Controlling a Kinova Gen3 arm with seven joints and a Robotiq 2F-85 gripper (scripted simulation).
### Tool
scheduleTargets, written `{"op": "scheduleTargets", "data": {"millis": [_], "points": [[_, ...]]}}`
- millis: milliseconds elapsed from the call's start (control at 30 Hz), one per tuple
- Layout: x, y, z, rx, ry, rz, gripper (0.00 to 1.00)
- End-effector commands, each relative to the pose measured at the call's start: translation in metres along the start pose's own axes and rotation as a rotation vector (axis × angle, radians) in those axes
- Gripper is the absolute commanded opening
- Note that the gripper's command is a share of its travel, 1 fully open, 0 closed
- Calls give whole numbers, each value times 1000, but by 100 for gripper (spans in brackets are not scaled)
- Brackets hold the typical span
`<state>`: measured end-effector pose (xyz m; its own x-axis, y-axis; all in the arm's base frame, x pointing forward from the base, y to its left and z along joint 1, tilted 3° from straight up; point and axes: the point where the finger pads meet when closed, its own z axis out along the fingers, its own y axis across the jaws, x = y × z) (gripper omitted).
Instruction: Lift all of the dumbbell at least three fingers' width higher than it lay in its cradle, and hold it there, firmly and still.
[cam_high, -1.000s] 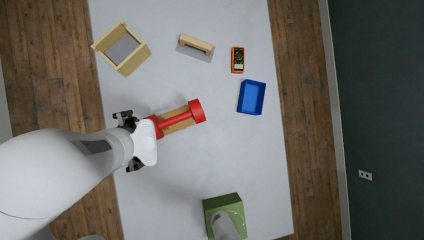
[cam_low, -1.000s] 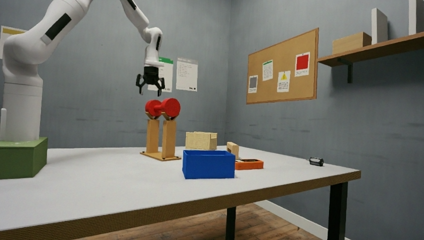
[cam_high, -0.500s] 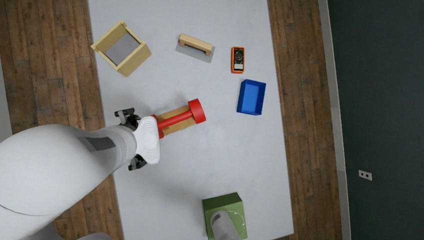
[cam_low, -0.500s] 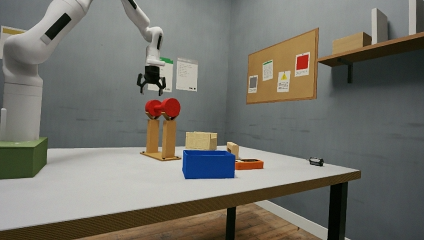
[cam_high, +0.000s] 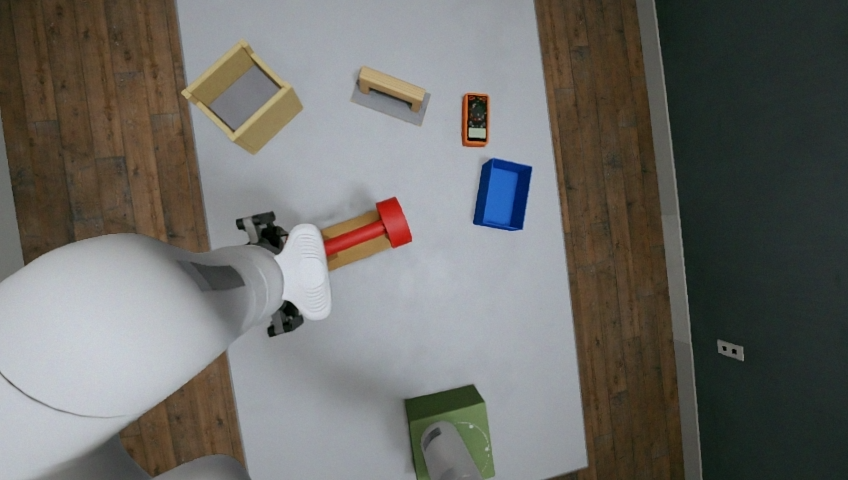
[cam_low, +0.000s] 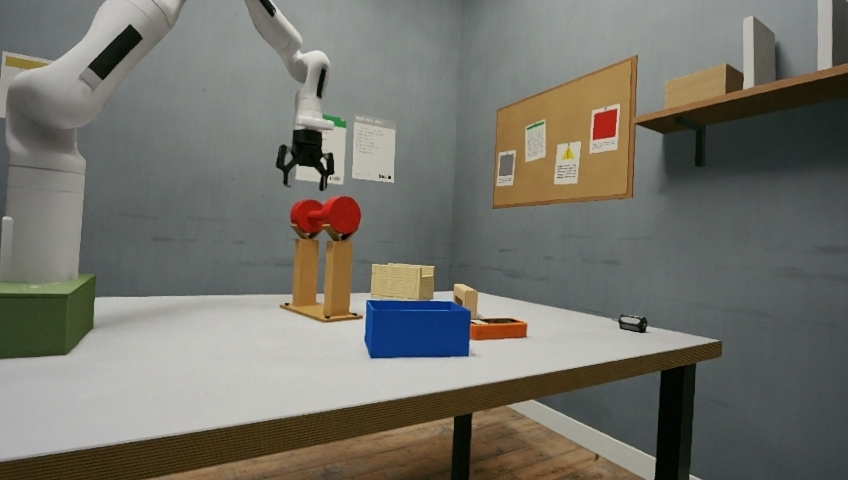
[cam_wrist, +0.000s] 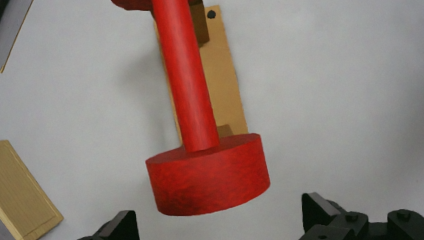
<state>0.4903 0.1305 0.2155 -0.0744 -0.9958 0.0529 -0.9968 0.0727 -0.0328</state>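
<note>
red catches our eye first: the dumbbell (cam_low: 325, 215) lies across the two forked tops of its tall wooden cradle (cam_low: 321, 278), untouched, with one disc at each end. from the top view only the far disc and the bar show; the near end is hidden under the white wrist of the arm (cam_high: 148, 297).

we see the gripper (cam_low: 305, 176) hanging above the dumbbell in the exterior view, pointing down, apart from it with a gap of wall between. its fingers (cam_low: 288, 168) are spread as wide as they go and nothing sits between them. in the wrist view the near disc fills the lower middle, the bar runs off toward 12 o'clock, and the black fingertips show at about 5 and 7 o'clock. whether the claw is centred over the bar or over the near disc we can't quite tell; it looks closer to the disc.

around the cradle on the grey table (cam_high: 368, 333), seen from the top: a blue bin (cam_high: 502, 193) at 3 o'clock, an orange multimeter (cam_high: 475, 118) at 1, a wooden-handled block (cam_high: 390, 89) at 12, an open wooden box (cam_high: 243, 95) at 10 or 11, and the arm's green pedestal (cam_high: 443, 403) at 5.
</note>
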Motion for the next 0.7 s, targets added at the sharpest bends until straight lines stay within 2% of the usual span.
{"op": "scheduleTargets", "data": {"millis": [0, 133, 200, 667], "points": [[14, -5, -4, 1, -1, -1, 100], [48, -12, -13, -10, 0, -55, 100], [58, -13, -15, -13, 0, -70, 100], [60, -13, -15, -13, 0, -74, 100]]}}
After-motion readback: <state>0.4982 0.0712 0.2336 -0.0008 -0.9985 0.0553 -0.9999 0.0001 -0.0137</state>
